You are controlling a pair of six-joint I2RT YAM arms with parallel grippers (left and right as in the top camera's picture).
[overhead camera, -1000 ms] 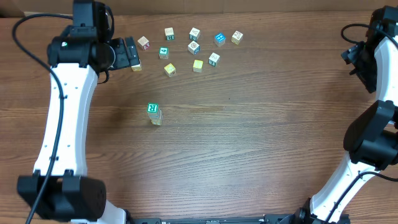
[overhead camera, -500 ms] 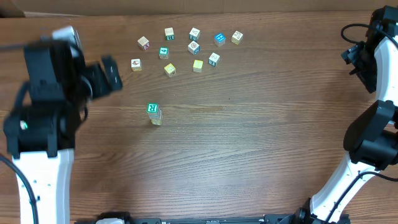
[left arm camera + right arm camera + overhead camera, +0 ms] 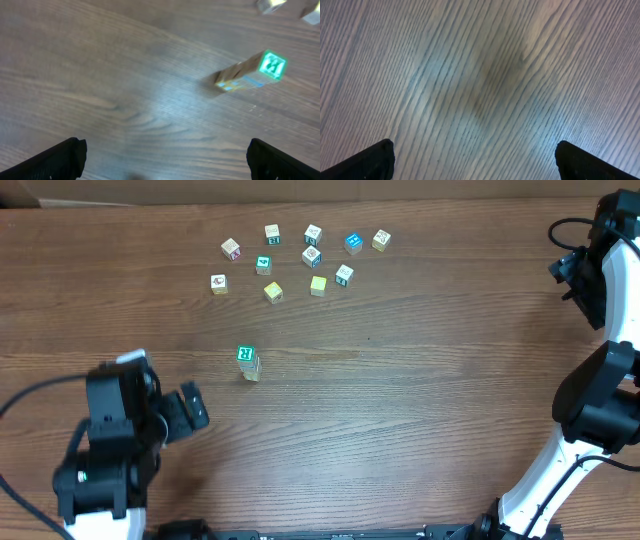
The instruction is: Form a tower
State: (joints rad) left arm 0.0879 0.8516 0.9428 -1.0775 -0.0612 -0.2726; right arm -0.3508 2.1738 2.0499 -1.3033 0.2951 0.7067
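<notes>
At 2 o'clock from left gripper (image 3: 190,412), well apart: tower (image 3: 248,363) of wooden cubes, teal over cream. Jaws wide, empty; right gripper (image 3: 477,160) likewise over grained table (image 3: 400,400)

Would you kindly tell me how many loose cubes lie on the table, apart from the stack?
11 cubes, clustered beyond the tower: five along the back, three in the middle, three in front, nearest the tower. None seems hidden.
</notes>
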